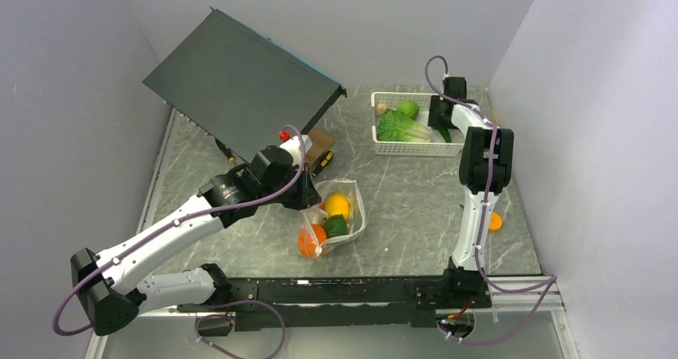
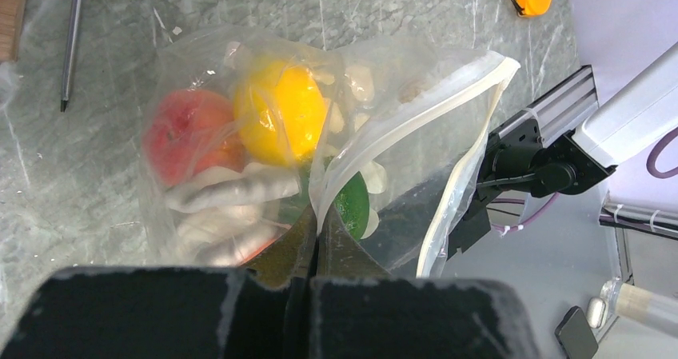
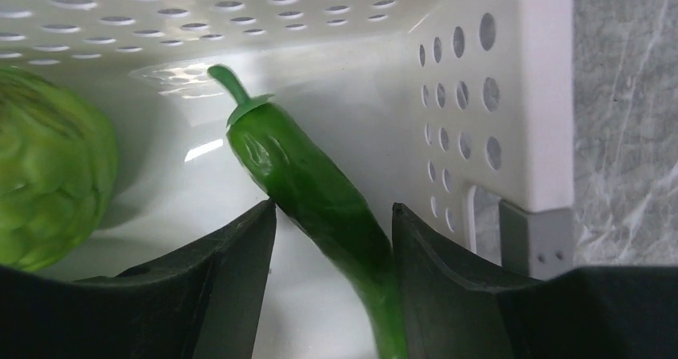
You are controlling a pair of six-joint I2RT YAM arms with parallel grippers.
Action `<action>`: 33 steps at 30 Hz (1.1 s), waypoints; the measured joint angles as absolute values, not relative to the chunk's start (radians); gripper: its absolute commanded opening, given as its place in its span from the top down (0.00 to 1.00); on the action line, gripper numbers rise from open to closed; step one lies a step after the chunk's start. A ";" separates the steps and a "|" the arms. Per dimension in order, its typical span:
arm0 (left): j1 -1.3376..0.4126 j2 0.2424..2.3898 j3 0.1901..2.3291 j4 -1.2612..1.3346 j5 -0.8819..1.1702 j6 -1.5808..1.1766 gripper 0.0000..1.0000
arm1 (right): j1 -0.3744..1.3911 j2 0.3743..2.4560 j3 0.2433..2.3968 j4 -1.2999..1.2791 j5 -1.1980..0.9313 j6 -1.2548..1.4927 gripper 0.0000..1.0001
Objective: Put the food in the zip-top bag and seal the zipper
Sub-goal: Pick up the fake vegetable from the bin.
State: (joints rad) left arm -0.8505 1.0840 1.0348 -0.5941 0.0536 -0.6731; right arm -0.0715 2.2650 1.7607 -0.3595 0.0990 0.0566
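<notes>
The zip-top bag (image 1: 354, 209) lies open mid-table, clear. It holds a yellow fruit (image 2: 280, 111), a pink-orange peach (image 2: 180, 139), a green piece (image 2: 353, 205) and pale pieces. My left gripper (image 2: 324, 233) is shut on the bag's near rim, pinching the plastic where the whitish zipper (image 2: 416, 123) begins. The zipper's two strips gape apart. My right gripper (image 3: 333, 207) is down inside the white basket (image 3: 512, 95), part open over a green pepper (image 3: 300, 167) that slants between its fingers.
The basket (image 1: 416, 149) at the back right also holds a lettuce (image 1: 400, 127) and a round green vegetable (image 3: 48, 167). A dark tilted panel (image 1: 240, 79) stands at the back left. A small orange piece (image 1: 496, 221) lies by the right arm, and a screwdriver (image 2: 72, 39) lies beyond the bag.
</notes>
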 measured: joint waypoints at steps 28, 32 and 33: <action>-0.850 1.115 1.039 -0.589 0.056 -0.709 1.00 | -0.072 2.068 1.771 -0.356 0.068 0.064 1.00; -0.850 1.116 1.036 -0.580 0.054 -0.732 1.00 | -0.071 1.996 1.773 -0.343 0.038 0.090 1.00; -0.850 1.116 1.034 -0.576 0.053 -0.738 1.00 | -0.071 1.986 1.773 -0.342 0.030 0.099 1.00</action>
State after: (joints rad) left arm -0.8505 1.1160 1.0340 -0.5758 0.0528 -0.7383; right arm -0.0708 1.9858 1.7729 -0.3424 0.0296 0.0994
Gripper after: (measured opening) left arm 0.013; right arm 0.306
